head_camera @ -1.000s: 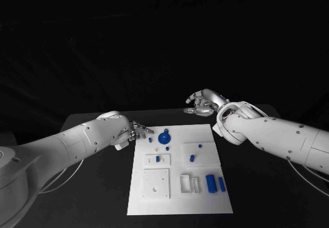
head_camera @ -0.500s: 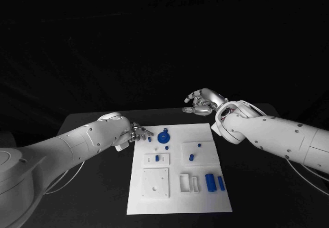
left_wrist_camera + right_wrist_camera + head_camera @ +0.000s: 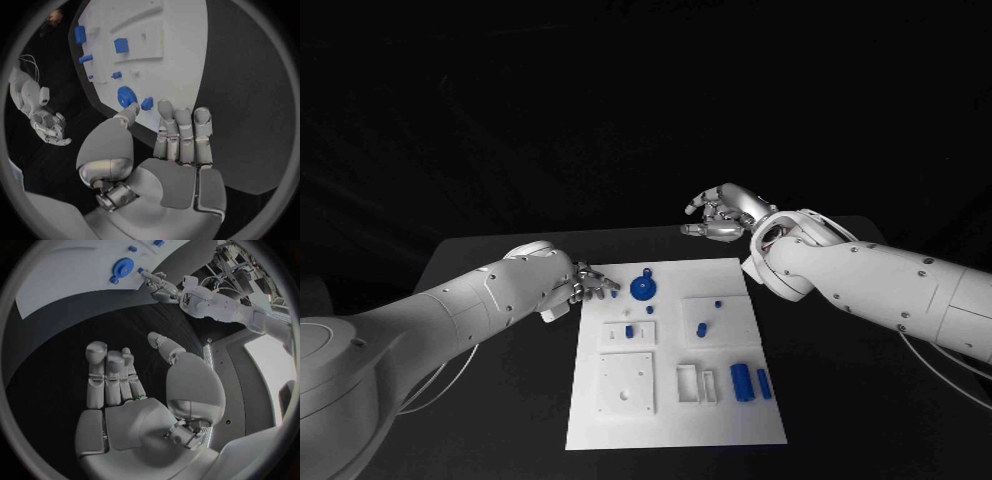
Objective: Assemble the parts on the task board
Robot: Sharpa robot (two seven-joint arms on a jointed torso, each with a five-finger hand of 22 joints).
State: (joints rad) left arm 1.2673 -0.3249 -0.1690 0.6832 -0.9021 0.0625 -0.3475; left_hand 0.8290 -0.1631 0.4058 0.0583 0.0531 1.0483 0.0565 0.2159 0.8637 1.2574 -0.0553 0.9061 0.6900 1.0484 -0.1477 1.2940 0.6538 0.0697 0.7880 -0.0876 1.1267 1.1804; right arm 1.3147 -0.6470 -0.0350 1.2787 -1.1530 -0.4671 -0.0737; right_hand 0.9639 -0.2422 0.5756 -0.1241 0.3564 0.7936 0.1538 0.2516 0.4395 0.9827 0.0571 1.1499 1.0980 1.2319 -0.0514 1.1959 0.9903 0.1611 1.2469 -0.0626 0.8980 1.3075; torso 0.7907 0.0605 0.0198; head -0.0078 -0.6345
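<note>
The white task board (image 3: 678, 400) lies in the middle of the black table. A round blue part (image 3: 643, 290) stands near its far left corner, with a small blue piece (image 3: 615, 294) beside it. My left hand (image 3: 586, 284) hovers at that corner, fingers stretched out toward the small piece and holding nothing. In the left wrist view the left hand (image 3: 181, 155) reaches toward the small piece (image 3: 147, 103) and the round part (image 3: 126, 95). My right hand (image 3: 721, 215) hangs beyond the board's far edge, empty; the right wrist view shows the right hand (image 3: 144, 410) with fingers apart.
More blue parts sit on the board: small pegs (image 3: 702, 328) in the middle blocks and two cylinders (image 3: 743, 382) near the right edge. White raised blocks (image 3: 629, 385) stand on the near half. Bare black table (image 3: 502, 400) surrounds the board.
My left hand's fingertips have dipped a little closer to the small blue piece at the board's far left corner. The right hand has barely moved.
</note>
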